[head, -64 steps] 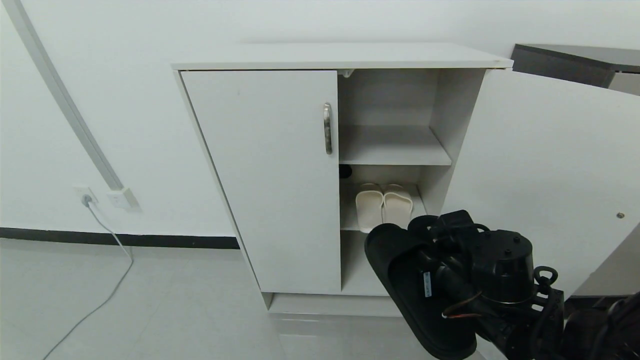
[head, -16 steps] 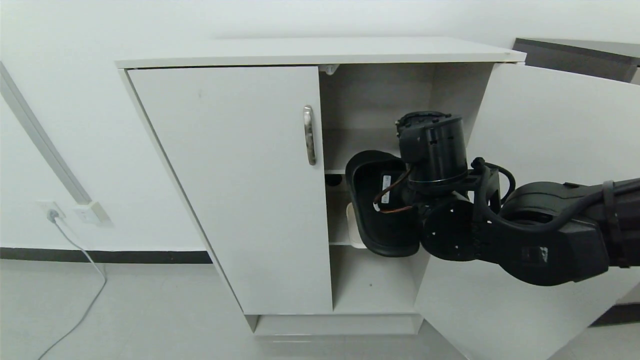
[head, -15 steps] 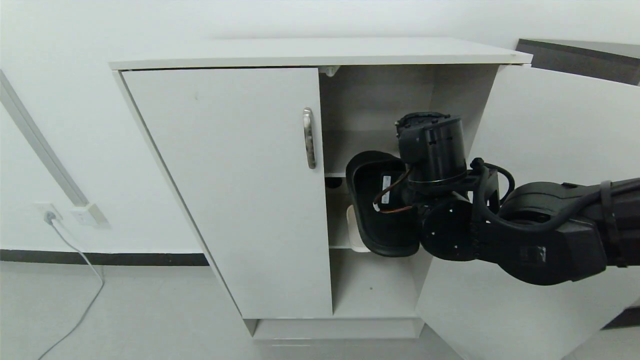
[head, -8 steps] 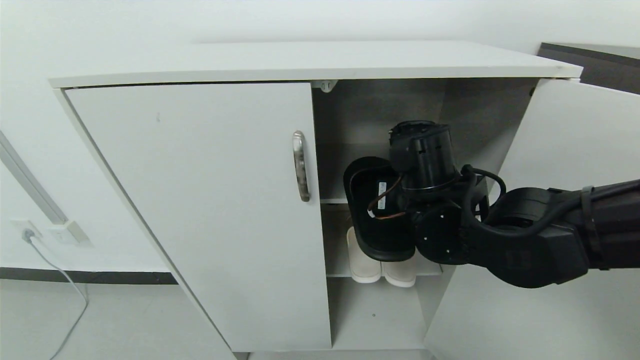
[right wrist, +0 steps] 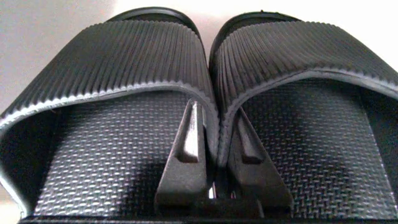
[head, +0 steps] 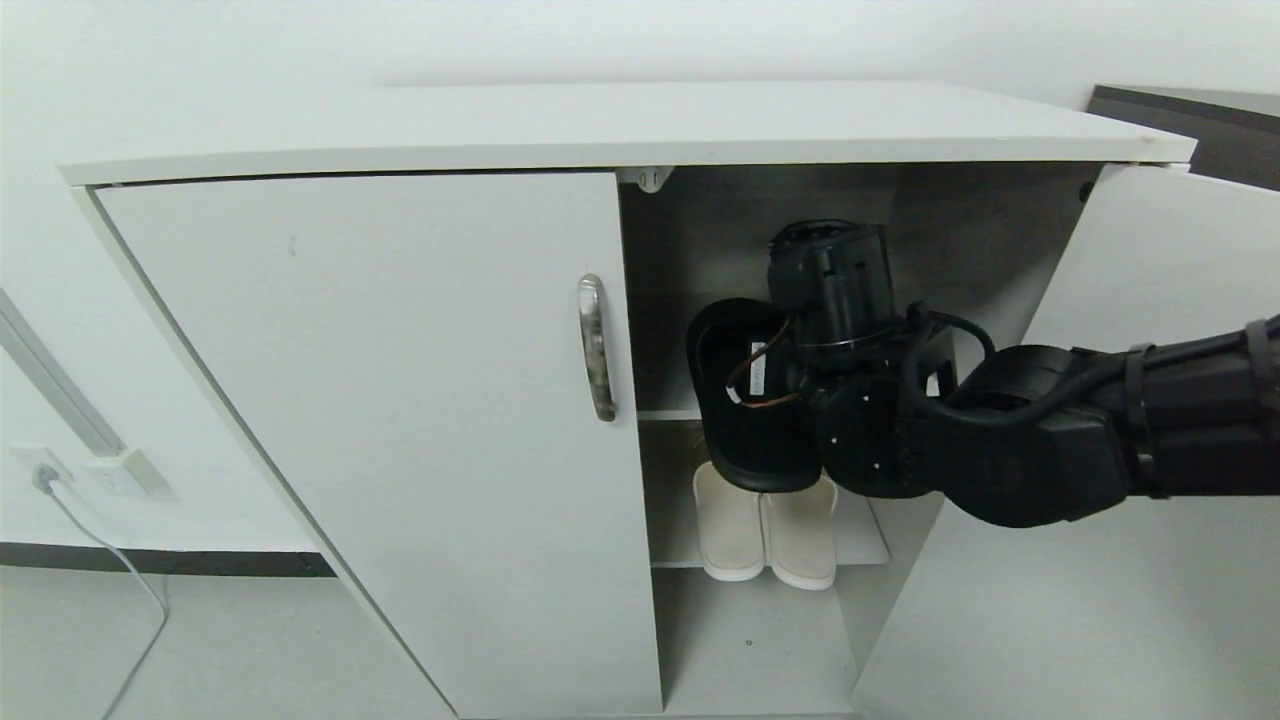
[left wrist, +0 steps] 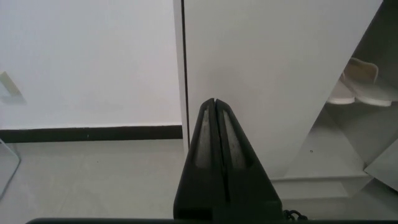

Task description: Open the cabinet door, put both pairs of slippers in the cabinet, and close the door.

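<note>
1. Door: the cabinet (head: 620,120) has its right door (head: 1150,420) swung wide open, so the first step looks done. The left door (head: 380,430), with its metal handle (head: 596,347), is closed.

2. First pair: the white slippers (head: 768,535) already lie side by side on the middle shelf (head: 872,545), toes inward and heels at the shelf's front edge. I judge that half of the loading is finished.

3. Second pair: the black slippers (head: 745,400) hang in the open right side of the cabinet, tilted steeply with the heels down, just above the white pair and in front of the upper shelf (head: 660,413). They rest on no shelf yet.

4. Right pincer (right wrist: 214,134): it is clenched on the black slippers, one finger inside each slipper, pinching their two inner side walls together just behind the ribbed straps.

5. Left pincer (left wrist: 215,109): its fingers are pressed together with nothing between them. It sits low, pointing at the closed left door, with the floor (left wrist: 93,174) below it.

6. What is left, as I judge it: set the black pair down on a shelf, release it, draw the arm out of the opening, and swing the right door shut. Roughly the last third of the task remains.

7. The upper shelf looks bare, so it seems the likely spot, though its depth is partly hidden by the arm.
</note>
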